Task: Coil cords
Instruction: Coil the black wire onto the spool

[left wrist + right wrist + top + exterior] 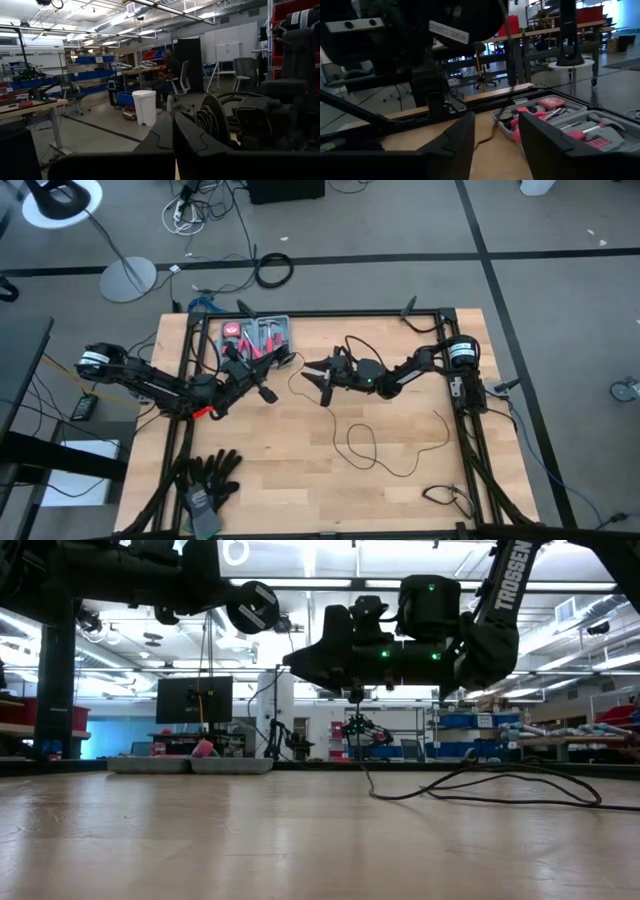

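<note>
Mostly loose, cord (375, 442) looks thin, light, floppy; pinch it mid-loop near table centre. Right gripper (322, 377) fingers apart, empty; left gripper (262, 390) closed, holding the cord.

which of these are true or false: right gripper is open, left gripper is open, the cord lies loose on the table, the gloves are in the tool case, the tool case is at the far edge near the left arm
1. The right gripper is open. True: in the right wrist view its fingers stand apart with nothing between them.
2. The left gripper is open. False: it is shut.
3. The cord lies in loose loops on the table. True, not yet coiled.
4. The gloves are in the tool case. False: they lie on the table at its near left corner, apart from the case.
5. The tool case sits at the table's far edge near the left arm. True.
</note>
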